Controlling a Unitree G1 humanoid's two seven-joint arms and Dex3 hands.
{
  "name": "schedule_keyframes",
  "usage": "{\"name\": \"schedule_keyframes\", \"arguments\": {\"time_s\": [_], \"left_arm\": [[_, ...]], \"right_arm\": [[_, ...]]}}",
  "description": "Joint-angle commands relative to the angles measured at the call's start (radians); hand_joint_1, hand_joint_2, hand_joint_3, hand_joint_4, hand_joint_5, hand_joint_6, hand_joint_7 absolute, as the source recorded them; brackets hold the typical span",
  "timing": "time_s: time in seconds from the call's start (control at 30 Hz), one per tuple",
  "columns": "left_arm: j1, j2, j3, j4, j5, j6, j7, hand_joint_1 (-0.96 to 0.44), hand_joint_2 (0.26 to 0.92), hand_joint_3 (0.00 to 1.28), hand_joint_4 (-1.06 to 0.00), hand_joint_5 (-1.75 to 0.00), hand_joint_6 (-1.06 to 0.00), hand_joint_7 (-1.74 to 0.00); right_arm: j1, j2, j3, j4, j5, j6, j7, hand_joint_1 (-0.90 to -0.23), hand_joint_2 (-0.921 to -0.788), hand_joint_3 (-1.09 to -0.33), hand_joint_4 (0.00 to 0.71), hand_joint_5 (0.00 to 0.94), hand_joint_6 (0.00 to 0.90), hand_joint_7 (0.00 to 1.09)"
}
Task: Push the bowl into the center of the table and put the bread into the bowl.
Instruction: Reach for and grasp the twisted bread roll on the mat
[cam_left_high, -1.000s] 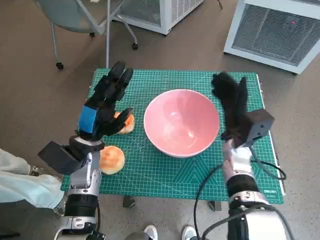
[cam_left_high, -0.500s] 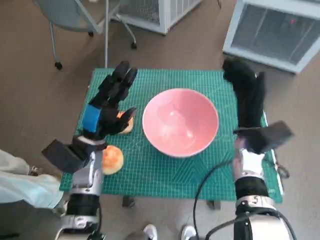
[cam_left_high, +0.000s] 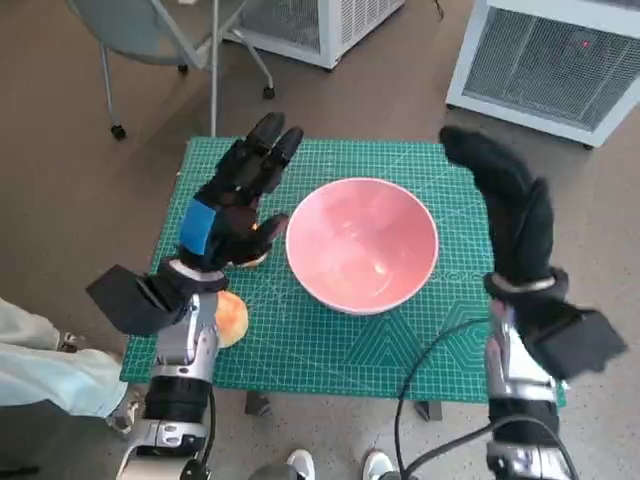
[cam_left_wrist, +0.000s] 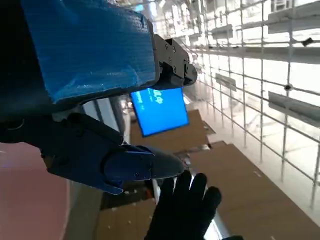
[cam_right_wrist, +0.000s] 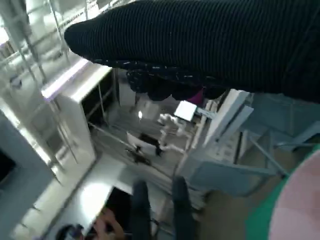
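Under your left robot hand (cam_left_high: 232, 205), open and empty, lies the bread (cam_left_high: 251, 250); the bowl (cam_left_high: 362, 243) is just right of it; the right robot hand (cam_left_high: 510, 215), open too, is farther.

Even bright head view, wide-angle bending at edges, wrist views blurred, glaring windows

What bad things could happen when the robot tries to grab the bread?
The left robot hand hovers over one bread roll close to the pink bowl, so its fingers might bump the rim. The other roll sits near the table edge, so a nudge could knock it off.
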Motion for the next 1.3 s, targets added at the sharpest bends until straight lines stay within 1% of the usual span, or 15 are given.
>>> {"name": "schedule_keyframes", "arguments": {"time_s": [0.03, 0.3, 0.43, 0.5, 0.6, 0.67, 0.7, 0.77, 0.8, 0.83, 0.93, 0.97, 1.03, 1.17, 1.3], "left_arm": [[-0.015, 0.004, -0.003, -0.008, -0.008, 0.01, -0.018, -0.58, 0.921, 0.33, -0.27, 0.0, -0.32, -0.03], [-0.019, 0.021, 0.006, -0.005, 0.0, -0.005, -0.036, -0.58, 0.921, 0.33, -0.26, 0.0, -0.31, -0.02], [-0.019, 0.055, 0.013, -0.001, 0.035, -0.043, -0.03, -0.58, 0.921, 0.32, -0.25, 0.0, -0.31, -0.02], [-0.023, 0.089, 0.014, 0.01, 0.078, -0.075, -0.016, -0.58, 0.921, 0.32, -0.24, 0.0, -0.31, -0.02], [-0.029, 0.18, 0.01, 0.028, 0.22, -0.133, 0.042, -0.57, 0.921, 0.32, -0.23, 0.0, -0.29, -0.01], [-0.032, 0.251, 0.003, 0.032, 0.331, -0.14, 0.09, -0.58, 0.921, 0.29, -0.2, 0.0, -0.27, -0.01], [-0.034, 0.279, -0.001, 0.033, 0.374, -0.136, 0.11, -0.59, 0.921, 0.23, -0.17, 0.0, -0.26, 0.0], [-0.038, 0.348, -0.014, 0.027, 0.46, -0.091, 0.135, -0.58, 0.916, 0.18, -0.15, 0.0, -0.26, 0.0], [-0.044, 0.385, -0.023, 0.026, 0.5, -0.055, 0.138, -0.58, 0.914, 0.13, -0.14, 0.0, -0.26, 0.0], [-0.049, 0.409, -0.03, 0.026, 0.527, -0.03, 0.141, -0.56, 0.886, 0.08, -0.13, 0.0, -0.27, -0.01], [-0.074, 0.465, -0.053, 0.038, 0.579, 0.062, 0.126, -0.52, 0.831, 0.03, -0.11, 0.0, -0.29, -0.02], [-0.089, 0.484, -0.067, 0.05, 0.604, 0.101, 0.12, -0.47, 0.808, 0.02, -0.11, 0.0, -0.3, -0.02], [-0.112, 0.506, -0.091, 0.072, 0.638, 0.153, 0.118, -0.41, 0.786, 0.01, -0.11, 0.0, -0.31, -0.02], [-0.137, 0.521, -0.125, 0.104, 0.662, 0.21, 0.114, -0.32, 0.761, 0.0, -0.11, 0.0, -0.33, -0.03], [-0.155, 0.528, -0.181, 0.101, 0.702, 0.327, 0.076, -0.23, 0.75, 0.0, -0.12, 0.0, -0.36, -0.03]], "right_arm": [[0.042, -0.014, 0.008, -0.037, -0.023, 0.034, -0.019, -0.763, -0.921, -0.765, 0.148, 0.003, -0.001, 0.55], [0.061, -0.006, 0.017, -0.055, -0.03, 0.057, -0.045, -0.768, -0.921, -0.768, 0.157, 0.007, -0.001, 0.55], [0.061, 0.001, 0.024, -0.051, -0.026, 0.06, -0.051, -0.776, -0.921, -0.768, 0.161, 0.007, -0.001, 0.54], [0.06, 0.004, 0.028, -0.05, -0.023, 0.061, -0.051, -0.779, -0.921, -0.767, 0.161, 0.007, -0.001, 0.54], [0.059, 0.007, 0.033, -0.049, -0.015, 0.063, -0.048, -0.783, -0.921, -0.766, 0.162, 0.007, -0.001, 0.54], [0.059, 0.008, 0.036, -0.05, -0.012, 0.065, -0.046, -0.785, -0.921, -0.765, 0.162, 0.007, -0.001, 0.53], [0.059, 0.008, 0.037, -0.051, -0.011, 0.065, -0.046, -0.787, -0.921, -0.765, 0.162, 0.006, -0.001, 0.53], [0.059, 0.009, 0.039, -0.051, -0.008, 0.066, -0.044, -0.788, -0.921, -0.765, 0.162, 0.006, -0.001, 0.53], [0.059, 0.009, 0.04, -0.052, -0.004, 0.068, -0.042, -0.789, -0.921, -0.765, 0.162, 0.006, -0.001, 0.53], [0.059, 0.01, 0.041, -0.052, -0.002, 0.07, -0.041, -0.788, -0.921, -0.764, 0.162, 0.006, -0.001, 0.53], [0.058, 0.012, 0.045, -0.052, -0.001, 0.073, -0.042, -0.788, -0.921, -0.764, 0.161, 0.005, -0.001, 0.53], [0.057, 0.013, 0.046, -0.05, 0.0, 0.073, -0.042, -0.789, -0.921, -0.764, 0.161, 0.005, -0.001, 0.53], [0.056, 0.014, 0.048, -0.046, 0.001, 0.073, -0.042, -0.79, -0.921, -0.764, 0.161, 0.005, -0.001, 0.52], [0.052, 0.017, 0.05, -0.037, 0.007, 0.073, -0.04, -0.79, -0.921, -0.764, 0.161, 0.004, -0.001, 0.52], [0.046, 0.02, 0.052, -0.027, 0.01, 0.072, -0.037, -0.788, -0.921, -0.764, 0.16, 0.004, -0.001, 0.52]]}}
